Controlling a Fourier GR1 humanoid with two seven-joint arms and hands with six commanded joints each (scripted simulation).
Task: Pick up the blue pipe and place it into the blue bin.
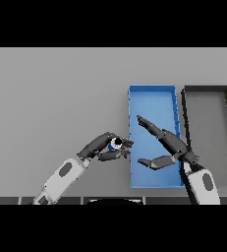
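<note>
Both arms are seen rising from the lower edge, their upper parts cut off. Left hand (105, 146) is curled round the pipe (116, 143), clamped between fingers and thumb just left of the bin (152, 96); only the pipe's ringed end shows, the rest hidden. Right hand (170, 143) is held over the bin, fingers straight and spread. A dark tray (209, 90) is cut off at right. No writing can be read on the bench (51, 93).
</note>
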